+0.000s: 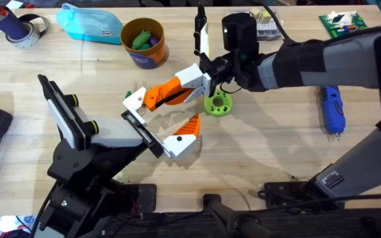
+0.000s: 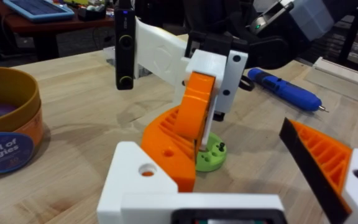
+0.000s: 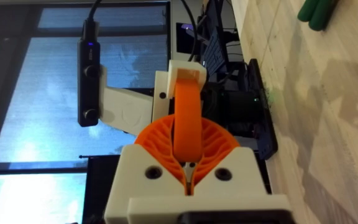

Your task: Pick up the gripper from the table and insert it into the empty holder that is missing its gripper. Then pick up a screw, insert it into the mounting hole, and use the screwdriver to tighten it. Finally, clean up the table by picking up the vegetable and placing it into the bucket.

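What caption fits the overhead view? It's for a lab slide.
On the table, the right gripper meets the open left gripper beside a green holed disc, near the bucket.

At the left edge of the left wrist view, the bucket (image 2: 8, 124) is showing white lettering on its purple-blue label band, reading partly "shel of" over "Veggies".

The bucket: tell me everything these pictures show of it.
The bucket is a small round mustard-yellow cup with a purple-blue label band printed with white lettering, seemingly cardboard or plastic. It stands upright and open on the table, at the far side beside a light-blue pouch. Green and purple pieces already lie inside. Neither end effector touches it.
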### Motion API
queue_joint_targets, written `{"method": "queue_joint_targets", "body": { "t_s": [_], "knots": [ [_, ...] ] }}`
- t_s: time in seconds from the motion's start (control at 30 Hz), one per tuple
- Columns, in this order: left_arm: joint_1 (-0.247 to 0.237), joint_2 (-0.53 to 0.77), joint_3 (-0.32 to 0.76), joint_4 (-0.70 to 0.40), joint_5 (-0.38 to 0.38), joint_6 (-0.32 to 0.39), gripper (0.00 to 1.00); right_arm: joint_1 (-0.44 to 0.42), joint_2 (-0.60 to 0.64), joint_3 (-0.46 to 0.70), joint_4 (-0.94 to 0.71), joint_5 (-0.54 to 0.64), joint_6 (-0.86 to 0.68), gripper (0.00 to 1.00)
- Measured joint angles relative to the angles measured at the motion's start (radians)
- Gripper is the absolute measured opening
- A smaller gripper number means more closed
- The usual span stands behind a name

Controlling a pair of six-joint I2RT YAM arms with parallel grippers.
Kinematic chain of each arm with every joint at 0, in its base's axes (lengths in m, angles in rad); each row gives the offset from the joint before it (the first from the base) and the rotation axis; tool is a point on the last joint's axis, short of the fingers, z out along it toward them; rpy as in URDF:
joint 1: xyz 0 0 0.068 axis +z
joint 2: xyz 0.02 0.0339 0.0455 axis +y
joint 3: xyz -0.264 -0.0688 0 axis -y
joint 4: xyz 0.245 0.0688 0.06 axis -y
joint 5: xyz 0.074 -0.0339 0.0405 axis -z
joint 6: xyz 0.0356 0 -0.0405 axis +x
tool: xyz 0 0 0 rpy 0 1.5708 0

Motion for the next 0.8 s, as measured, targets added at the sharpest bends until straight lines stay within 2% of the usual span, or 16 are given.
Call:
{"method": "queue_joint_targets", "body": {
  "t_s": [0.8],
  "knots": [
    [0.007, 0.003, 0.001, 0.007, 0.013, -0.018, 0.991, -0.001, 0.0, 0.0, -0.005, 0.003, 0.024, 0.025]
  ]
}}
